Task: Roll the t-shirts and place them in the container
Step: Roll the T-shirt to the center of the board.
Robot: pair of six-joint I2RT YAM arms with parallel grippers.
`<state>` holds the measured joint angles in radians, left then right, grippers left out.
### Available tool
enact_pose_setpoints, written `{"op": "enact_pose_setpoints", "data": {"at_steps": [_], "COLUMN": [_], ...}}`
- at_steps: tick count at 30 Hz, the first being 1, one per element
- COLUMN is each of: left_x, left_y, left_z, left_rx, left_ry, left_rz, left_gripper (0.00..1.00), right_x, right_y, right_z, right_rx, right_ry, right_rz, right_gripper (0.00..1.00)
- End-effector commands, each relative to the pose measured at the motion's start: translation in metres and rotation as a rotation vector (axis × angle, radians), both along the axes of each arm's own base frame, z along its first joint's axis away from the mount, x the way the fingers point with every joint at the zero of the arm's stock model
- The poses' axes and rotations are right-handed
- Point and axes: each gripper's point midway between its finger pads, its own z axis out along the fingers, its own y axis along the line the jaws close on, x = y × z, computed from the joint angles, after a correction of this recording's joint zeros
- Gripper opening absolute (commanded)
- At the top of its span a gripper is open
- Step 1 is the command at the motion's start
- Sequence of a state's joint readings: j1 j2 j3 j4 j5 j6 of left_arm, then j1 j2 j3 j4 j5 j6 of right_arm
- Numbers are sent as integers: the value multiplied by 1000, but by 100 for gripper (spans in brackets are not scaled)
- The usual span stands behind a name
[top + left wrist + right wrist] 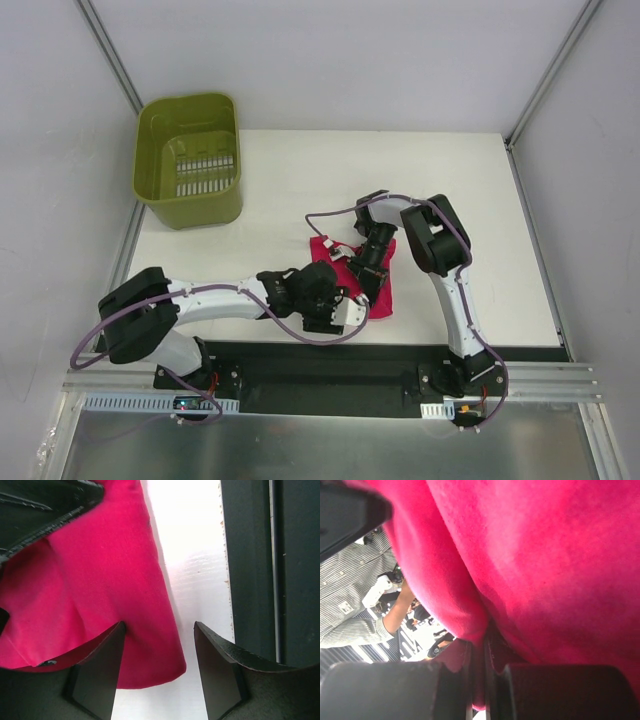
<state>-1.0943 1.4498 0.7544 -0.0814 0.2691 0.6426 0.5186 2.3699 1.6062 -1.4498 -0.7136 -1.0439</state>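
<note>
A bunched red shirt lay on the table, five o'clock from its middle. The right gripper pinched a fold tight. The left gripper stood open astride the hem. Soft, light, floppy: likely best taken by an edge.

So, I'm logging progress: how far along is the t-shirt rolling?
Not done yet: the t-shirt is bunched into a compact bundle rather than spread flat. In hand: the right gripper is shut on its fabric, the left gripper stands open at its edge. Remaining: no tidy roll shows yet, so the rolling seems unfinished.
</note>
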Motion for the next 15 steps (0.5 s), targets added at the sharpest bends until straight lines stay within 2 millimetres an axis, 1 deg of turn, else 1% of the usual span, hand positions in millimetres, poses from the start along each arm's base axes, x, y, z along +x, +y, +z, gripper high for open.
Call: {"op": "enact_pose_setpoints", "data": {"at_steps": [1, 3, 4, 5, 6, 7, 8, 9, 10, 11, 12, 13, 14, 15], "left_x": [0, 2, 4, 6, 8, 6, 4, 3, 1, -3, -6, -5, -9, -12], "left_y": [9, 13, 17, 19, 15, 15, 14, 14, 13, 12, 14, 15, 12, 16], "left_z": [-23, -31, -41, -45, -44, -47, -46, -46, -45, -44, -43, -41, -38, -37], "left_rx": [67, 94, 132, 151, 152, 160, 161, 164, 162, 158, 165, 161, 144, 156], "left_ry": [-14, -30, -37, -44, -47, -36, -30, -20, -11, 14, 31, 45, 84, 123], "left_rz": [22, 16, 23, 16, 14, 6, -14, -21, -28, -49, -59, -59, -77, -75], "left_gripper": [56, 45, 41, 29, 24, 19, 15, 7, 4, 3, 0, 0, 0, 0], "right_x": [12, 13, 13, 13, 13, 14, 15, 15, 20, 27, 34, 52, 72, 87], "right_y": [-2, -2, -2, -2, -2, -1, -2, -3, 0, -2, -2, 5, -1, -1], "right_z": [-12, -12, -11, -11, -11, -11, -11, -11, -8, -5, 0, 18, 32, 47], "right_rx": [13, 16, 16, 15, 14, 17, 22, 20, 42, 56, 70, 106, 135, 173], "right_ry": [-34, -35, -35, -33, -36, -40, -48, -48, -84, -97, -118, -164, -196, -225], "right_rz": [20, 13, 10, 9, 9, 7, 2, -7, -25, -67, -101, -170, -258, -320], "right_gripper": [1, 1, 1, 2, 5, 15, 22, 29, 50, 60, 72, 96, 96, 96]}}
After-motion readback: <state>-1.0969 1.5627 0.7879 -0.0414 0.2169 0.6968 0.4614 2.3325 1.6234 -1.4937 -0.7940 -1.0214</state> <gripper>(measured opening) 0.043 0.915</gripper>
